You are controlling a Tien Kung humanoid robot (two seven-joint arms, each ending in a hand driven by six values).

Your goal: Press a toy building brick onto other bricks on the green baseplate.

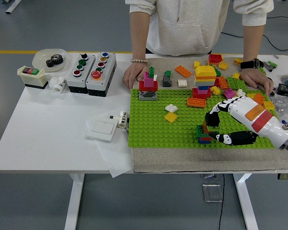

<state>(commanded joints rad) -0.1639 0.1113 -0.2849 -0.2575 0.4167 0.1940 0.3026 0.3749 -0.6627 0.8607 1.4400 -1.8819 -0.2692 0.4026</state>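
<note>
The right hand (pixel 220 125) reaches in from the right edge over the green baseplate (pixel 153 124), fingers curled around a small stack of bricks (pixel 203 134) near the baseplate's front edge. The upper fingers (pixel 213 114) arch over the stack's top and right side; the thumb (pixel 225 139) lies low along the baseplate, its tip at the stack's base. The stack shows green, brown, red and blue layers; contact at its top is partly hidden by the fingers. To the left on the baseplate sit a loose white brick (pixel 171 108) and a yellow brick (pixel 171 117), just beside each other. Further back stand a red, magenta and grey tower (pixel 148 87), an orange brick (pixel 197 102) and a tall yellow-topped tower (pixel 204 79). Loose bricks (pixel 230 81) lie along the far right. A person stands at the far side, one hand (pixel 135 74) resting at the baseplate's far-left corner, the other hand (pixel 257 77) among the loose bricks. Button boxes (pixel 91 67) stand on the white table (pixel 48 124), well apart to the left.
</note>
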